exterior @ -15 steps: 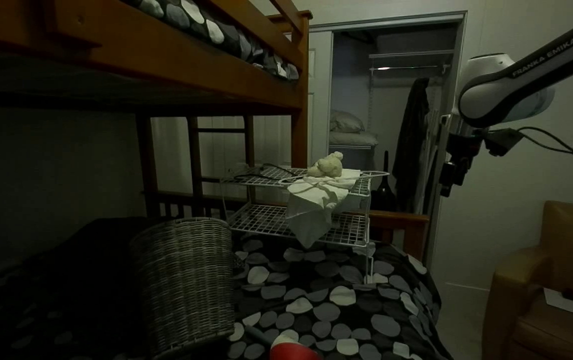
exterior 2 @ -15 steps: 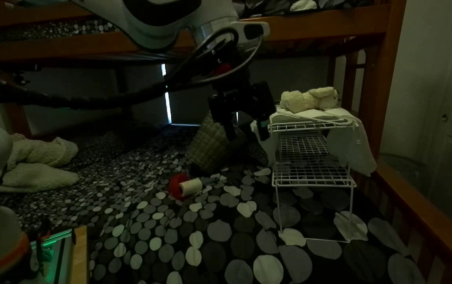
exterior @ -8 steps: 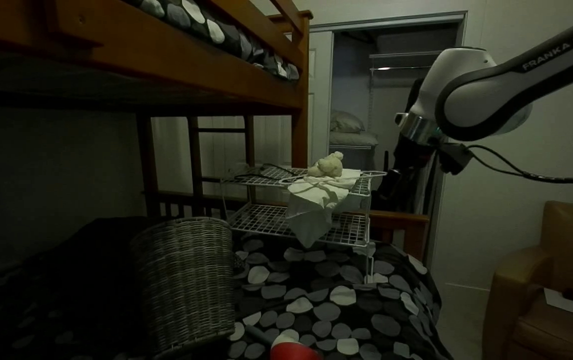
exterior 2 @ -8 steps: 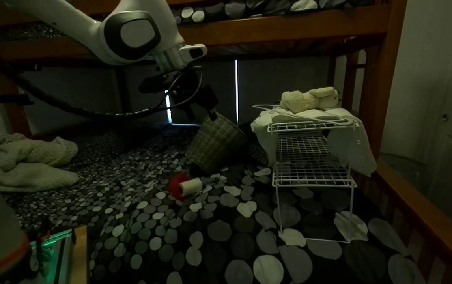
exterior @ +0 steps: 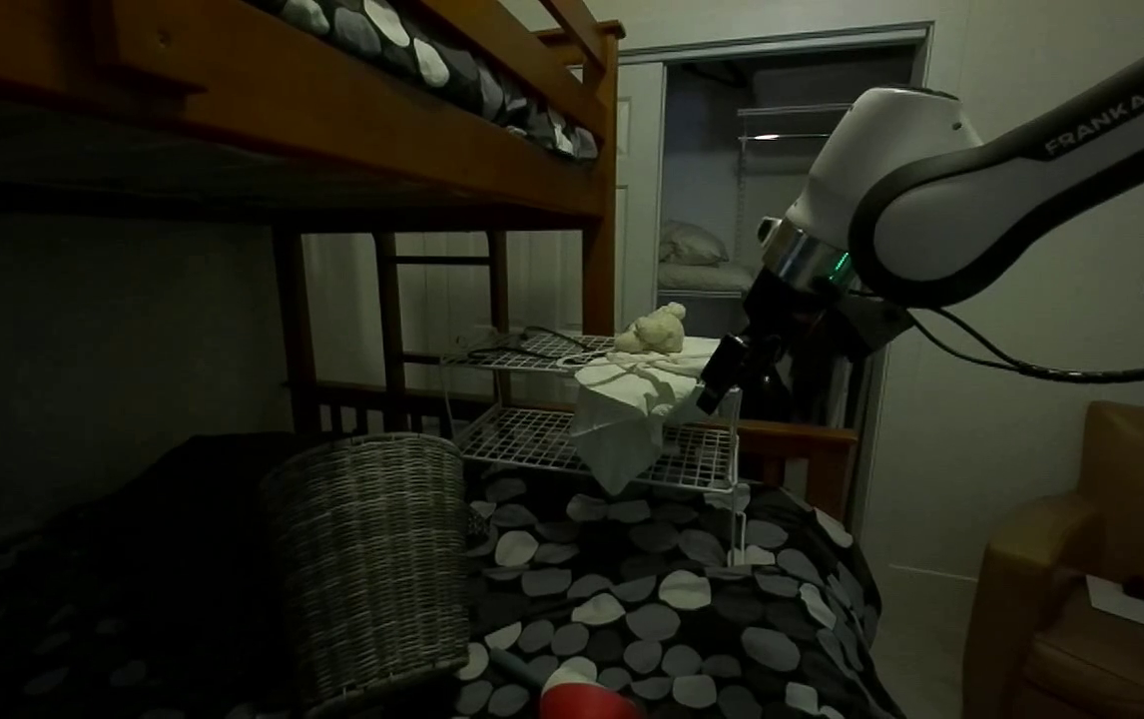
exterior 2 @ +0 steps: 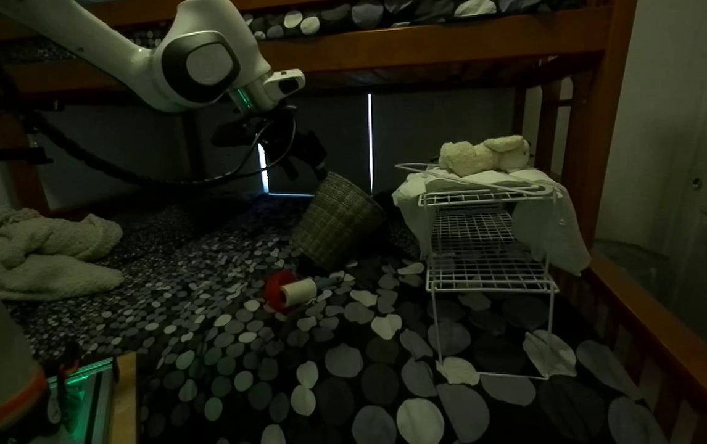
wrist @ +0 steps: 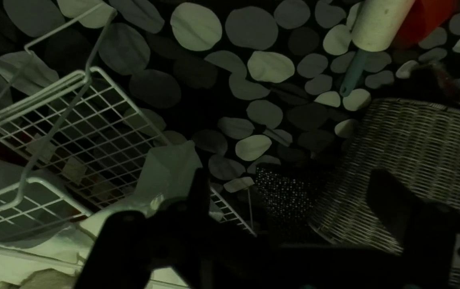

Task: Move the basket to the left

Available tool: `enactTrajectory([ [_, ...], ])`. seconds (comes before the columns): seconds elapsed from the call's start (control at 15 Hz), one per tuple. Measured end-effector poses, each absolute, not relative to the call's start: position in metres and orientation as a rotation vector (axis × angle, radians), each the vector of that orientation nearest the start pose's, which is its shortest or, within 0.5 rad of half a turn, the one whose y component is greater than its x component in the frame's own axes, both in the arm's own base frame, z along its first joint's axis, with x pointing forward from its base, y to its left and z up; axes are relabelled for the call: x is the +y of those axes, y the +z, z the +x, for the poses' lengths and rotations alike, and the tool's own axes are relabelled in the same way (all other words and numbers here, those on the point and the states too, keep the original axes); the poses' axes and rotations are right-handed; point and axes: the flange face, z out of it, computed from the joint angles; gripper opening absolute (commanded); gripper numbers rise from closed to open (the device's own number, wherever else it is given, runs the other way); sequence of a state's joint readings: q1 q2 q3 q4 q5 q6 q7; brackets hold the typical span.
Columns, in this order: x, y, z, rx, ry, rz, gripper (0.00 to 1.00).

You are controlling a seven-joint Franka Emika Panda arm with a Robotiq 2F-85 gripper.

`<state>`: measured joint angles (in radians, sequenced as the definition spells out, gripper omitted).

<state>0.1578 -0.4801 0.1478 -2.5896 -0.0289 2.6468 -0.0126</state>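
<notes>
The grey-brown woven basket stands tilted on the dotted bedding; it shows in both exterior views (exterior: 372, 569) (exterior 2: 336, 221) and on the right of the wrist view (wrist: 418, 144). My gripper is in the air above the bed, pointing down at a slant; it shows in both exterior views (exterior: 717, 387) (exterior 2: 309, 172). In the wrist view the gripper (wrist: 290, 174) is open with wide-apart fingers and nothing between them. One finger overlaps the basket in that view; I see no contact. The basket's far side is hidden.
A white wire rack (exterior: 532, 439) (exterior 2: 489, 287) with white cloth and a plush toy (exterior 2: 483, 156) stands beside the basket. A red object (exterior 2: 276, 291) and a white roller (exterior 2: 298, 292) lie in front of the basket. The upper bunk's rail (exterior 2: 440, 49) hangs overhead. A cream blanket (exterior 2: 57, 246) lies on the bed.
The arm has swung in over the bed; the gripper has moved left in both exterior views and tilted, mostly in the first half second. The basket and rack have not moved.
</notes>
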Motion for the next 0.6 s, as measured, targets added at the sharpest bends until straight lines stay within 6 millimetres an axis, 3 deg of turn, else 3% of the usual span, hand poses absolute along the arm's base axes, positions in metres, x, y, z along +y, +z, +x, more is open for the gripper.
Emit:
enactTrajectory([
  [0.13, 0.139, 0.464, 0.413, -0.369, -0.789, -3.007, 1.0],
  [0.27, 0.161, 0.434, 0.424, -0.246, -0.703, -2.996, 1.0],
  [0.6, 0.208, 0.364, 0.478, 0.093, -0.492, -2.95, 1.0],
])
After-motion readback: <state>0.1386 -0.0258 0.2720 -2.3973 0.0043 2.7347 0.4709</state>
